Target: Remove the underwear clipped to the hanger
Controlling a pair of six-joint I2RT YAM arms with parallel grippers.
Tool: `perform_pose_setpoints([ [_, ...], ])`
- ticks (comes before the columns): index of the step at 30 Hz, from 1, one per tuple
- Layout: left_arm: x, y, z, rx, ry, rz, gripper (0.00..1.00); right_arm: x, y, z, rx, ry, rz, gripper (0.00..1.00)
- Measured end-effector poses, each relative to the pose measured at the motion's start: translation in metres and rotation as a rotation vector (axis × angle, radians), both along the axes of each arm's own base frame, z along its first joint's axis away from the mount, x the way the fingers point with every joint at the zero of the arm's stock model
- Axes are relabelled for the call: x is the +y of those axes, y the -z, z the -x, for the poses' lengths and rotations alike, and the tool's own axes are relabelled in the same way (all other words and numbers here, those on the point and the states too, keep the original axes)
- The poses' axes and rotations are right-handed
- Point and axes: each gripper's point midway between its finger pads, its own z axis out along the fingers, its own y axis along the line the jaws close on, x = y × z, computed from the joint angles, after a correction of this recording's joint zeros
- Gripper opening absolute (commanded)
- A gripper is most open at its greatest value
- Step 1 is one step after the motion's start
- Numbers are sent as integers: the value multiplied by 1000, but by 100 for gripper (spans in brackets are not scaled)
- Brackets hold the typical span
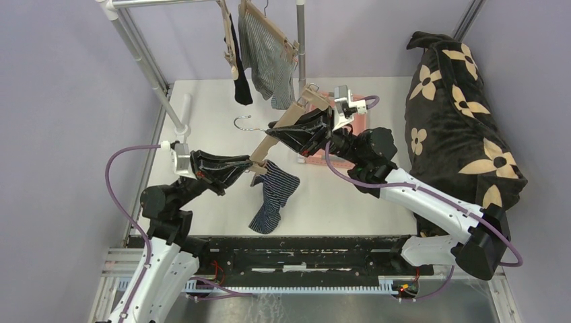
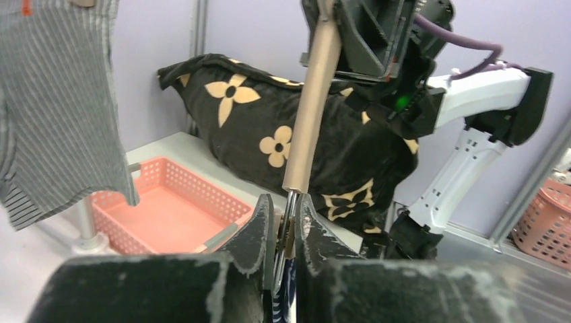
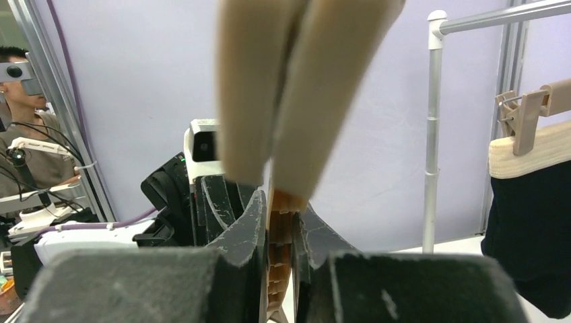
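A wooden hanger (image 1: pixel 291 114) is held tilted above the table. My right gripper (image 1: pixel 279 130) is shut on its wooden bar, seen close up in the right wrist view (image 3: pixel 289 87) between the fingers (image 3: pixel 246 229). My left gripper (image 1: pixel 253 163) is shut on the hanger's lower clip (image 2: pixel 289 222). The navy striped briefs (image 1: pixel 275 194) hang from that clip, and a strip of them shows between my left fingers (image 2: pixel 288 299). The black briefs (image 1: pixel 239 74) and the grey-and-white striped briefs (image 1: pixel 266 54) hang clipped to two other hangers on the rack.
A black cushion with tan flowers (image 1: pixel 458 114) lies at the right. A pink basket (image 2: pixel 161 208) stands behind the right arm, by the rack's upright pole (image 1: pixel 301 33). The rack's left legs (image 1: pixel 161 87) slant over the table's left side.
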Motion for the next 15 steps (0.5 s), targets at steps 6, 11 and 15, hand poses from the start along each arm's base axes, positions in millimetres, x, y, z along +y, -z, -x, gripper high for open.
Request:
perform_pose_setpoints([
  [6,-5,-3,10,-40,59,-13,47,-1,-1,0,23,-10,-7,1],
  [11,-4,-4,11,-35,56,-7,49,0,0,2,17,-12,-5,1],
  [15,-3,-13,13,-52,56,-3,49,1,1,2,17,-12,-2,1],
])
